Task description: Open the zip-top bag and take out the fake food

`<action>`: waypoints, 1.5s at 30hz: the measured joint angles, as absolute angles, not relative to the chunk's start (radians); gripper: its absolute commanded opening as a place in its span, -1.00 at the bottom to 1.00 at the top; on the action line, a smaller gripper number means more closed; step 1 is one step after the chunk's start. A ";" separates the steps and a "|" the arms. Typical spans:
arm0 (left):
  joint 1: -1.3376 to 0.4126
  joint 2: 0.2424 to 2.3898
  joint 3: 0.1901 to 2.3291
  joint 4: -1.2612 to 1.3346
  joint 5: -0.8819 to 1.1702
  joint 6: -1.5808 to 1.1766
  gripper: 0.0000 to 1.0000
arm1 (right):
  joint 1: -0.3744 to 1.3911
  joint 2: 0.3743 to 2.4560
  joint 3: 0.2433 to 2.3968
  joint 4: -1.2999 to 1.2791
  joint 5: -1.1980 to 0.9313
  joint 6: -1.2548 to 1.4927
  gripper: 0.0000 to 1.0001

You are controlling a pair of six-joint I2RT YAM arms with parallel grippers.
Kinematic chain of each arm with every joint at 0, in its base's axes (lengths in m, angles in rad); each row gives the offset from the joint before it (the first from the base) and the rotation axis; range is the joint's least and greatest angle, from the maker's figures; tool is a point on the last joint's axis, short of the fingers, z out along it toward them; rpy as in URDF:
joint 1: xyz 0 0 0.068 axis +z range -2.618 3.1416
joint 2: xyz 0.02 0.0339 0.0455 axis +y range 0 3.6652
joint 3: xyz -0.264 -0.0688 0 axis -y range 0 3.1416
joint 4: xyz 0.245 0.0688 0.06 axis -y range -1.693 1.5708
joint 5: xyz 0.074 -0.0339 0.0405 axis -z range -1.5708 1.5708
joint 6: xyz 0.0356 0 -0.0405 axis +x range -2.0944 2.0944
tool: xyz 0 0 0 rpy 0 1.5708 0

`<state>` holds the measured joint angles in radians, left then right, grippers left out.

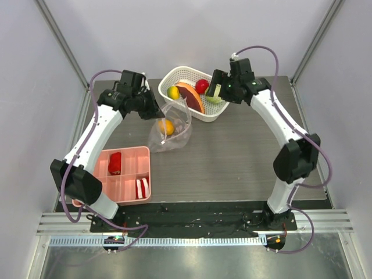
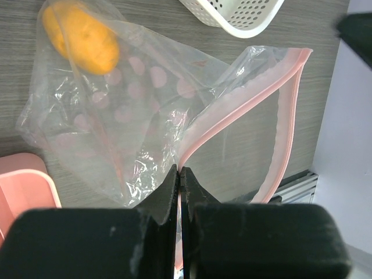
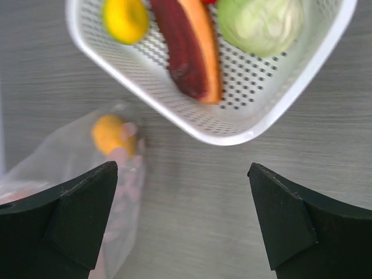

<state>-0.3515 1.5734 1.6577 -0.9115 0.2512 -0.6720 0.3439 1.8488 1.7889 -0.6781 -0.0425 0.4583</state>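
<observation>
The clear zip-top bag point(image 1: 170, 129) with a pink zip strip lies left of the white basket point(image 1: 165, 80), its mouth open. My left gripper point(image 2: 181, 172) is shut on the bag's pink rim point(image 2: 244, 107) and holds it up. One orange fruit point(image 1: 166, 126) sits inside the bag; it also shows in the left wrist view point(image 2: 81, 36) and the right wrist view point(image 3: 113, 135). The basket holds a yellow fruit point(image 3: 124, 19), an orange-brown wedge point(image 3: 192, 46), a green ball point(image 3: 261, 23) and a red fruit point(image 1: 201, 86). My right gripper point(image 3: 183, 174) is open and empty, above the basket's near right side.
A pink compartment tray point(image 1: 125, 195) with a red piece point(image 1: 115, 163) and red-white pieces point(image 1: 142, 188) stands at the front left. The booth's walls close in at the left, right and back.
</observation>
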 measured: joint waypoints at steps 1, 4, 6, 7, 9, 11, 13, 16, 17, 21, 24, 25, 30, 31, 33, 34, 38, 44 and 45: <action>-0.352 1.573 1.654 -0.910 0.253 -0.672 -1.00 | 0.349 1.809 1.787 -0.680 -0.060 0.470 0.95; -0.352 1.573 1.650 -0.907 0.255 -0.673 -1.00 | 0.377 1.697 1.791 -0.686 -0.097 0.488 0.85; -0.352 1.573 1.650 -0.900 0.258 -0.673 -1.00 | 0.410 1.654 1.800 -0.694 -0.112 0.502 0.59; -0.352 1.573 1.650 -0.896 0.260 -0.674 -1.00 | 0.441 1.635 1.809 -0.702 -0.124 0.512 0.43; -0.355 1.573 1.650 -0.888 0.262 -0.677 -1.00 | 0.496 1.620 1.820 -0.709 -0.142 0.529 0.27; -0.359 1.573 1.650 -0.879 0.262 -0.681 -1.00 | 0.571 1.620 1.829 -0.714 -0.150 0.548 0.01; -0.366 1.574 1.650 -0.871 0.262 -0.685 -1.00 | 0.637 1.625 1.829 -0.720 -0.143 0.562 -0.23; -0.379 1.574 1.650 -0.867 0.262 -0.698 -1.00 | 0.706 1.641 1.830 -0.730 -0.141 0.584 -0.56; -0.382 1.574 1.650 -0.867 0.261 -0.699 -1.00 | 0.719 1.651 1.834 -0.735 -0.139 0.595 -0.62; -0.396 1.574 1.650 -0.863 0.261 -0.706 -1.00 | 0.725 1.732 1.891 -0.775 -0.092 0.639 -0.75; -0.402 1.574 1.650 -0.856 0.261 -0.717 -1.00 | 0.727 1.796 1.937 -0.808 -0.056 0.677 -0.77; -0.405 1.574 1.650 -0.852 0.261 -0.722 -1.00 | 0.727 1.813 1.943 -0.817 -0.044 0.694 -0.82; -0.414 1.574 1.651 -0.841 0.261 -0.734 -1.00 | 0.742 1.860 1.942 -0.864 -0.009 0.760 -0.83; -0.417 1.574 1.651 -0.840 0.261 -0.736 -1.00 | 0.745 1.863 1.938 -0.865 -0.006 0.768 -0.83; -0.422 1.574 1.654 -0.837 0.261 -0.741 -1.00 | 0.745 1.864 1.927 -0.864 0.001 0.780 -0.83; -0.426 1.574 1.657 -0.837 0.261 -0.746 -1.00 | 0.746 1.864 1.916 -0.857 0.006 0.789 -0.83; -0.443 1.574 1.679 -0.830 0.262 -0.752 -1.00 | 0.747 1.867 1.845 -0.799 0.015 0.831 -0.84; -0.461 1.574 1.684 -0.825 0.262 -0.752 -1.00 | 0.747 1.922 1.824 -0.749 0.022 0.880 -0.83; -0.463 1.574 1.684 -0.825 0.260 -0.752 -1.00 | 0.747 1.933 1.827 -0.748 0.027 0.890 -0.83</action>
<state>-0.4629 1.5738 1.6844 -0.8249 0.2604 -0.7517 0.7471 1.9327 1.8267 -0.7479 0.0265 0.8902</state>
